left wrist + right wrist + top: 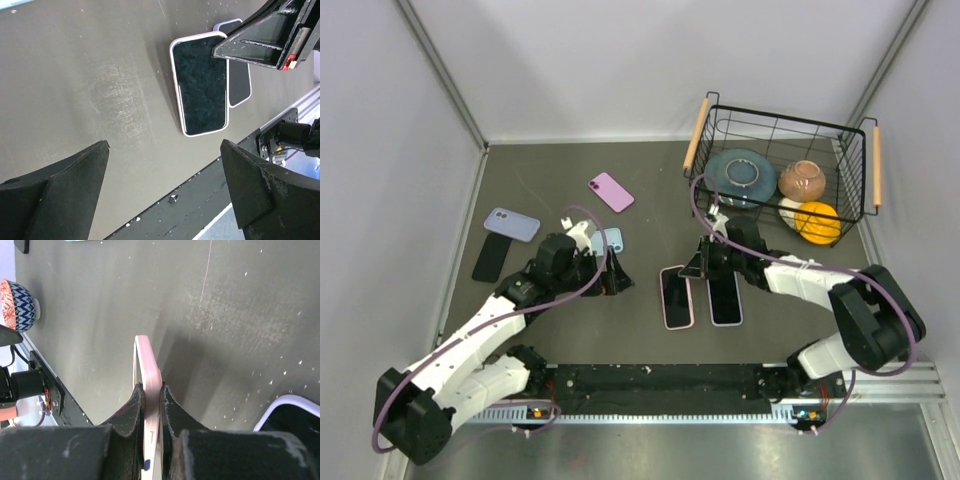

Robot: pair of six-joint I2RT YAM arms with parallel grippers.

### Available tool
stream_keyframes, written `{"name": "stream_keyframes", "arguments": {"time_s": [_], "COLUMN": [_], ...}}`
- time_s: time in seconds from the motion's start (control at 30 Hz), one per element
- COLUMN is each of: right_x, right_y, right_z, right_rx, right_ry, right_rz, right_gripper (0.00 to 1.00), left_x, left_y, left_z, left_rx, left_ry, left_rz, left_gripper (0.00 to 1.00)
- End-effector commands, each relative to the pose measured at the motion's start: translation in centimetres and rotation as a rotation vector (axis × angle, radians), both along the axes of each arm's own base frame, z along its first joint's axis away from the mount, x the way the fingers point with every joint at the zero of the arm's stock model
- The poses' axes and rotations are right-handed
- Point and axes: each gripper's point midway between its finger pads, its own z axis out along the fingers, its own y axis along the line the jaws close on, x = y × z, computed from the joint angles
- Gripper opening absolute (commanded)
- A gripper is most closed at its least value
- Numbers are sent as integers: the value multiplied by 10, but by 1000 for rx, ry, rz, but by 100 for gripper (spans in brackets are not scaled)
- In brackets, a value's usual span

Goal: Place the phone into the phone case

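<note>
A dark-screened phone sits in a pink case (677, 297) at the table's middle. It shows in the left wrist view (200, 82) too. My right gripper (693, 268) is shut on the far end of the pink case (149, 385), which I see edge-on between the fingers (131, 412). A second dark-screened phone in a lavender case (725, 298) lies just right of it, with its corner in the right wrist view (295, 415). My left gripper (620, 280) is open and empty (165, 175), just left of the pink case and above bare table.
A purple phone or case (611, 191), a blue one (511, 224), a black phone (490, 257) and a pale blue one (610, 240) lie at the left and back. A wire basket (760, 120) with dishes stands back right. The black rail (660, 378) runs along the near edge.
</note>
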Motion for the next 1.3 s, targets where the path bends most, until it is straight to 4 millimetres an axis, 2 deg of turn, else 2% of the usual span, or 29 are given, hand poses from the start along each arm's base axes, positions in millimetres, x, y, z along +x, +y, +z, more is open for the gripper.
{"name": "stream_keyframes", "arguments": {"time_s": [0.0,0.07,0.17,0.4,0.5,0.6,0.63,0.67,0.73,0.8,0.87,0.97,1.03,1.17,1.27], "right_x": [29,32,35,39,38,40,36,36,32,27,21,8,-3,-13,-25], "right_y": [5,0,-3,-14,-16,-19,-22,-23,-25,-25,-19,-9,-4,10,21], "right_z": [14,1,-7,-21,-19,-7,-8,1,8,20,31,37,34,35,26], "right_rx": [-3,-43,-76,-151,-167,-176,-195,-187,-188,-162,-111,-67,-59,-5,9], "right_ry": [-96,-77,-66,-52,-51,-69,-51,-69,-69,-80,-94,-91,-78,-85,-60], "right_rz": [-7,-28,-30,-65,-60,-69,-68,-72,-74,-69,-54,-29,-19,-4,13], "right_gripper": [3,10,17,21,27,35,37,39,40,39,33,25,22,17,13], "left_x": [11,14,19,36,44,49,53,53,59,63,70,85,96,115,132], "left_y": [13,19,29,56,64,72,76,79,87,92,103,117,128,137,139], "left_z": [6,3,1,4,11,8,13,9,10,10,7,2,-5,-15,-22], "left_rx": [35,60,95,188,210,236,239,264,279,280,284,249,235,240,250], "left_ry": [-57,-56,-58,-60,-69,-51,-58,-37,-28,-8,13,52,85,122,143], "left_rz": [74,113,178,354,421,478,509,523,585,637,695,791,862,917,921], "left_gripper": [99,99,99,99,99,99,99,99,99,99,98,95,93,88,87]}}
